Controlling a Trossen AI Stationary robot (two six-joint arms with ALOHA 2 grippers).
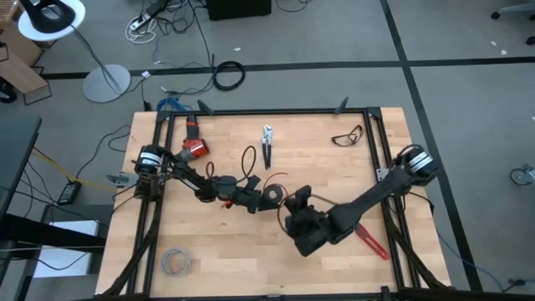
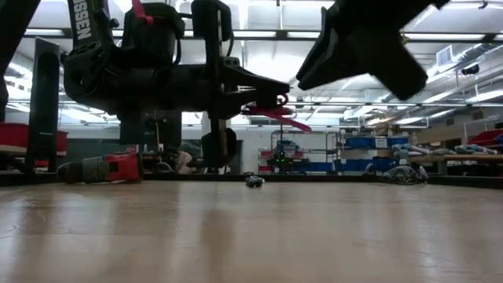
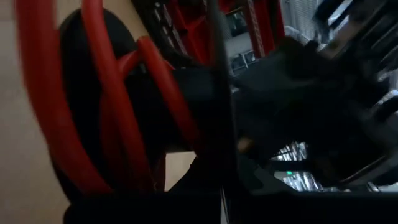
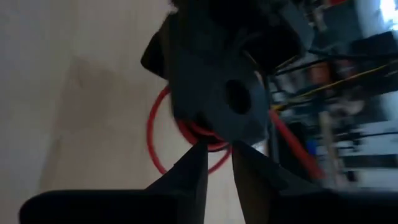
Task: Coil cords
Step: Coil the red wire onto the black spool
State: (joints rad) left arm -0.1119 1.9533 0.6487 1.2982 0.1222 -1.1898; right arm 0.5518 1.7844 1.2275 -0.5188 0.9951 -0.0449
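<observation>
While looped around the left gripper (image 4: 217, 93), red wire (image 4: 155, 137) sits beside right jaws.

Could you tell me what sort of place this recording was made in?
Probably a robotics lab or workshop: a wooden table with a red power drill and pliers, and shelving with blue bins behind.

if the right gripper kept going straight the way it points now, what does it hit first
Most likely the left gripper, which sits directly ahead of the right gripper with loops of the thin bright red wire around it. Depth is hard to judge, but the gap looks small.
</observation>
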